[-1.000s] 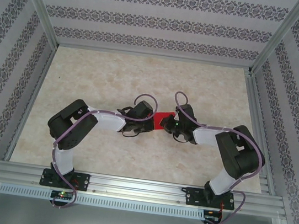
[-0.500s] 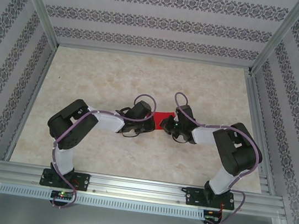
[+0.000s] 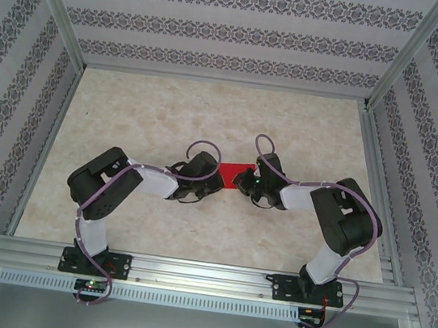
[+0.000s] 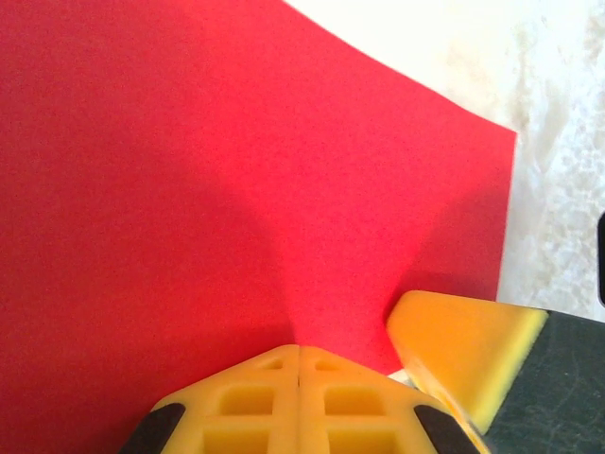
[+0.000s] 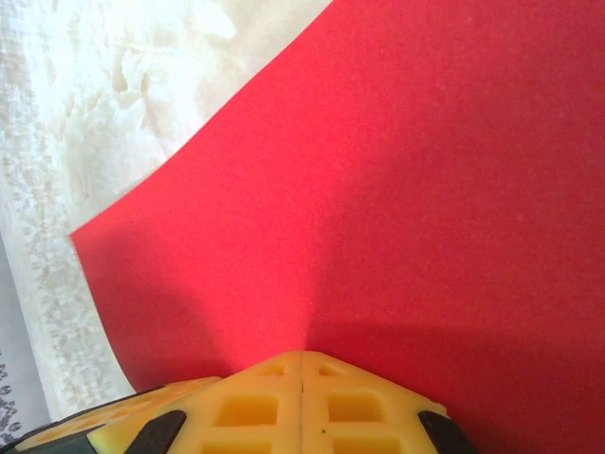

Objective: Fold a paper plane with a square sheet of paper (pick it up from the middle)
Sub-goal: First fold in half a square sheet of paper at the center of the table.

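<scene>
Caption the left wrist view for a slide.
Left gripper, shut, pinches the square sheet of paper into a soft ridge over the marbled table.

Over the last second the left gripper has drawn back a little toward its own side and the near edge of the table, the cable loop over its wrist going with it; the right gripper has barely shifted, though the right arm's elbow has swung slightly inward; the gap between the two has widened, and the square sheet of paper now shows as a longer, flatter red strip.
</scene>
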`<move>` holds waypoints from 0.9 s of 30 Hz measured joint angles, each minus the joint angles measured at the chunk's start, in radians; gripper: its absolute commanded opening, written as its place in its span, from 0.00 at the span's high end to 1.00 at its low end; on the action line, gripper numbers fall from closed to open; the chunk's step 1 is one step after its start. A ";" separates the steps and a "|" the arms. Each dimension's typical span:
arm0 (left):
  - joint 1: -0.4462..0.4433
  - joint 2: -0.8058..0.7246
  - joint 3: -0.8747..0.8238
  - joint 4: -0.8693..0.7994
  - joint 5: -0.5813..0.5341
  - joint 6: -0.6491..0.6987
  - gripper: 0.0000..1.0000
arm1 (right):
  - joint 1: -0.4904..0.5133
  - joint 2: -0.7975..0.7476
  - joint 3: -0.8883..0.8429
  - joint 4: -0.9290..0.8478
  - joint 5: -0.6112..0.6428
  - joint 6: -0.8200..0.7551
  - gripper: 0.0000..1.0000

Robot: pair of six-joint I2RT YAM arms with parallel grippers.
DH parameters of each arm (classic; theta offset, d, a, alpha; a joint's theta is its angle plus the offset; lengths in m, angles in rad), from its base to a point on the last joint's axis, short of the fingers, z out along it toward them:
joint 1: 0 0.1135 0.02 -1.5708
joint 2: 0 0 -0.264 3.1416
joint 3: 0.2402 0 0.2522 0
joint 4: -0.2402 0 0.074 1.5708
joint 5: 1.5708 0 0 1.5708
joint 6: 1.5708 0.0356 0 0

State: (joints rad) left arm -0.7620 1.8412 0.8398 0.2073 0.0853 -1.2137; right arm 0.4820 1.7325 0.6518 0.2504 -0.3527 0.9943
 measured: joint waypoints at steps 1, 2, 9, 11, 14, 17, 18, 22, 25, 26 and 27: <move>0.000 -0.011 -0.009 -0.008 -0.013 -0.002 1.00 | 0.000 0.000 0.000 0.000 0.000 0.000 1.00; 0.000 -0.023 -0.019 -0.019 -0.026 -0.004 1.00 | 0.000 0.000 0.000 0.000 0.000 0.001 1.00; 0.003 -0.075 -0.072 -0.040 -0.078 -0.029 1.00 | -0.006 0.000 -0.002 0.002 -0.005 0.003 1.00; 0.004 -0.087 -0.085 -0.044 -0.091 -0.034 1.00 | -0.006 0.000 -0.002 0.002 -0.006 0.003 1.00; 0.012 -0.113 -0.106 -0.063 -0.109 -0.037 1.00 | -0.007 0.000 -0.005 0.006 -0.006 0.003 1.00; 0.018 -0.143 -0.127 -0.091 -0.132 -0.038 1.00 | -0.007 0.000 -0.005 0.006 -0.006 0.003 1.00; 0.020 -0.151 -0.130 -0.101 -0.137 -0.038 1.00 | -0.007 0.000 -0.005 0.006 -0.006 0.003 1.00; 0.032 -0.160 -0.129 -0.126 -0.134 -0.023 0.99 | -0.007 0.000 -0.003 0.003 -0.006 -0.002 1.00; 0.059 -0.163 -0.089 -0.209 -0.125 0.039 0.93 | -0.010 -0.005 0.023 -0.052 0.000 -0.045 1.00; 0.074 -0.163 -0.067 -0.248 -0.125 0.068 0.91 | -0.014 -0.009 0.035 -0.083 0.006 -0.064 1.00; 0.092 -0.165 -0.039 -0.291 -0.125 0.101 0.88 | -0.020 -0.014 0.051 -0.122 0.014 -0.089 1.00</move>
State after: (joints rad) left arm -0.6697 1.6760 0.8009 -0.0834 -0.0395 -1.1126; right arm 0.4622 1.7187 0.7029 0.1280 -0.3389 0.9051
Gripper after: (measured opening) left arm 0.080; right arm 0.044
